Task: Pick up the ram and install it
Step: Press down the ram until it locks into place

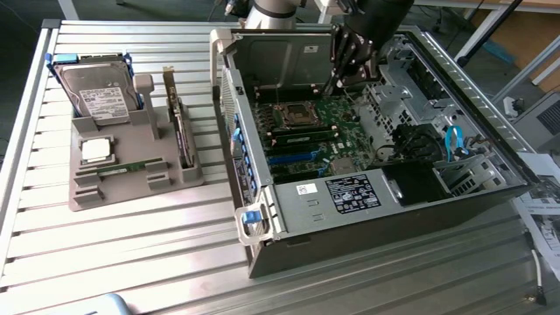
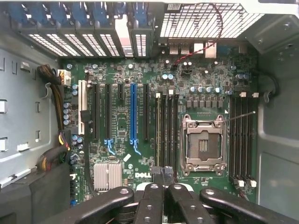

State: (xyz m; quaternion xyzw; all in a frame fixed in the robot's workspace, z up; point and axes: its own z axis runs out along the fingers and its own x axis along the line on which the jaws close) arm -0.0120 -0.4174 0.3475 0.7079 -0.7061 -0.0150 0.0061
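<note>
The ram (image 1: 119, 168), a thin green stick, sits in the second slot from the front of the grey parts holder (image 1: 131, 190) at the exterior view's left. My gripper (image 1: 343, 79) hangs far from it, above the open computer case (image 1: 376, 197), over the back of the motherboard (image 1: 319, 141). In the wrist view my gripper (image 2: 163, 173) has its black fingers (image 2: 152, 191) pressed together, with nothing showing between them. It hovers over the long memory slots (image 2: 167, 130) beside the empty processor socket (image 2: 203, 144). More memory slots (image 2: 240, 135) run on the socket's other side.
The holder also carries a hard drive (image 1: 98, 92), a square silver processor chip (image 1: 96, 149) and an upright expansion card (image 1: 180, 128). Inside the case are a blue card slot (image 2: 133, 114), a heatsink (image 2: 108, 175), cable bundles (image 2: 56, 140) and a drive cage (image 1: 284, 59).
</note>
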